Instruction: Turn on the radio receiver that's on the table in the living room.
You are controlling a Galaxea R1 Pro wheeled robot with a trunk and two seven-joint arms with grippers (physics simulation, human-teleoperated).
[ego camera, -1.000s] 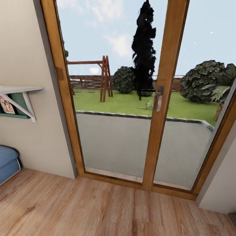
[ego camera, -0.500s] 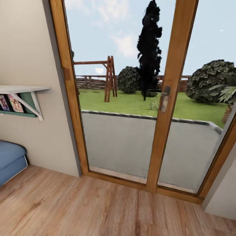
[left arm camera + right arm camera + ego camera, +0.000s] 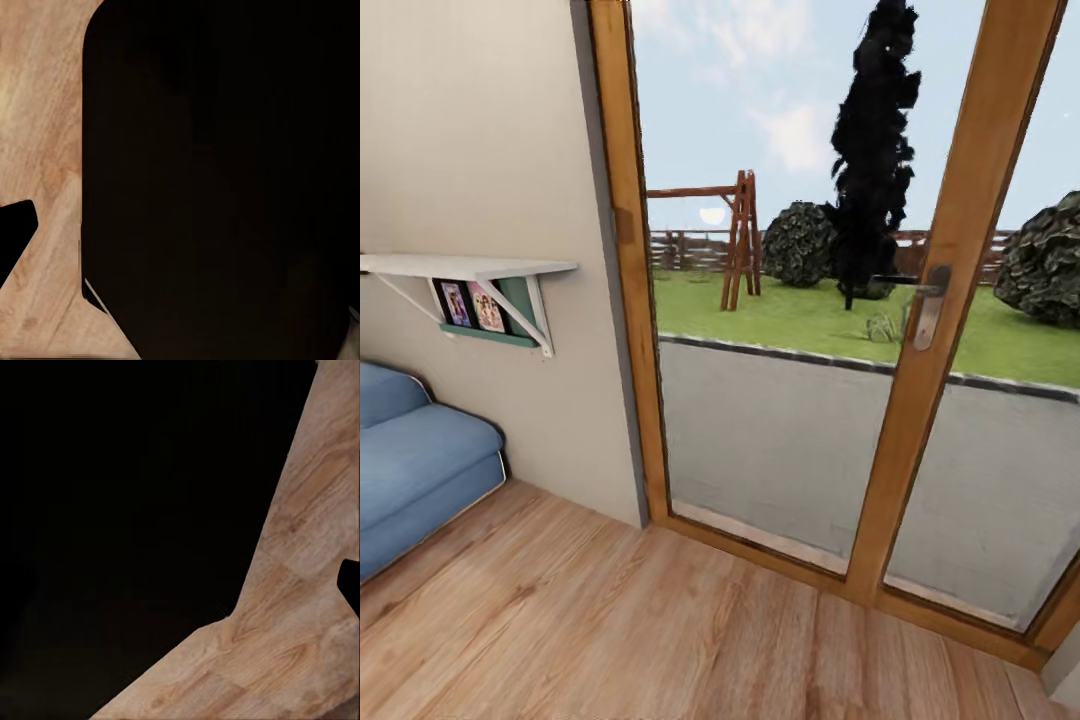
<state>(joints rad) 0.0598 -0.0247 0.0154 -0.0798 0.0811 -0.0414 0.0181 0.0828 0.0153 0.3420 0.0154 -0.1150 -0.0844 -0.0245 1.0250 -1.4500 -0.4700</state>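
Note:
The radio receiver and the table are out of view. The head view looks at a corner of the living room: wood plank floor (image 3: 610,620), beige wall (image 3: 470,130) and the end of a blue sofa (image 3: 410,470) at the left. In the left wrist view a dark fingertip (image 3: 13,232) pokes in at the frame's edge over the floor, beside a large black part of the robot (image 3: 225,180). A similar dark fingertip (image 3: 352,585) sits at the edge of the right wrist view. How wide either gripper stands cannot be read.
A wood-framed glass door (image 3: 940,330) with a metal handle (image 3: 930,300) stands straight ahead, with a garden behind it. A white wall shelf (image 3: 460,268) holding small pictures hangs above the sofa. Open plank floor stretches between the sofa and the door.
The camera has turned left: the door has slid right in the picture, and more of the sofa and shelf has come in. Nothing in the room itself has moved.

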